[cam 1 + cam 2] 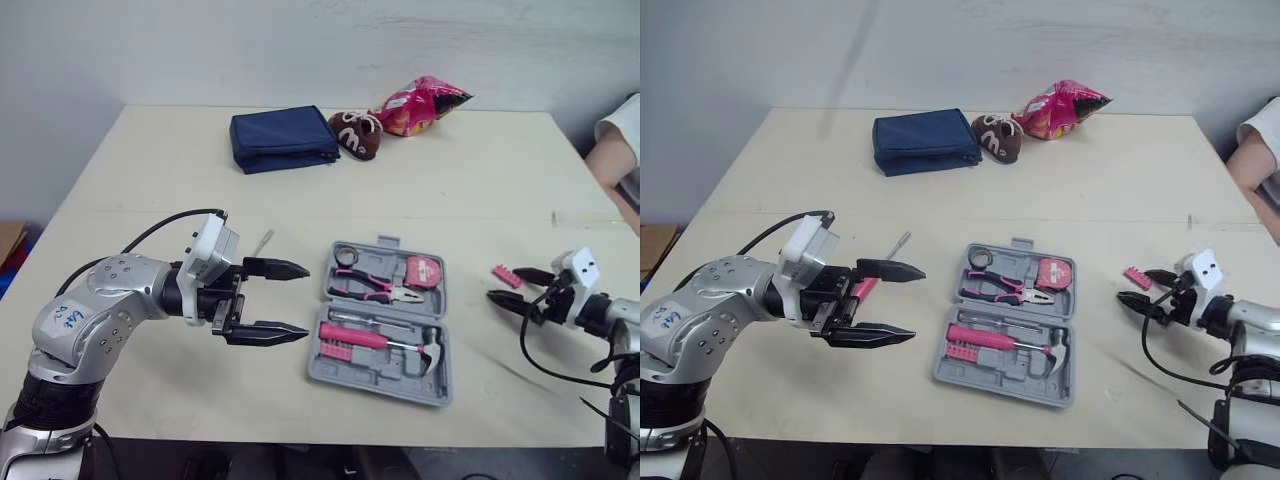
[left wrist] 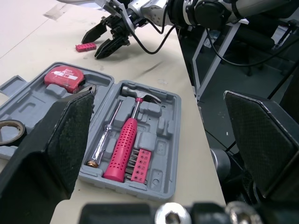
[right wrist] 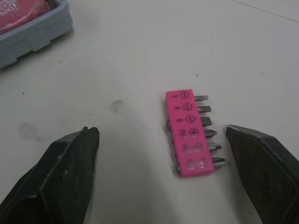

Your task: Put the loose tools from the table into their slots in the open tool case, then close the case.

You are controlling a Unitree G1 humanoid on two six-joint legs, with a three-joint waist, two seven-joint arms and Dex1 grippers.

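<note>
The grey tool case (image 1: 372, 372) lies open mid-table, holding pink pliers (image 1: 375, 288), a red tape measure (image 1: 423, 271), a pink-handled hammer (image 1: 375, 339) and a bit strip. My left gripper (image 1: 300, 301) hovers open just left of the case, with nothing between its fingers. Behind it a loose pink screwdriver (image 1: 876, 274) lies on the table, partly hidden, its metal tip (image 1: 263, 242) pointing away. A loose pink bit holder (image 3: 190, 133) lies right of the case. My right gripper (image 3: 161, 135) is open and low over the table, fingers either side of the bit holder, not touching it.
At the table's back lie a navy pouch (image 1: 283, 138), a brown plush toy (image 1: 357, 133) and a pink snack bag (image 1: 420, 103). A person's arm (image 1: 618, 150) shows at the right edge. The table's front edge runs close below the case.
</note>
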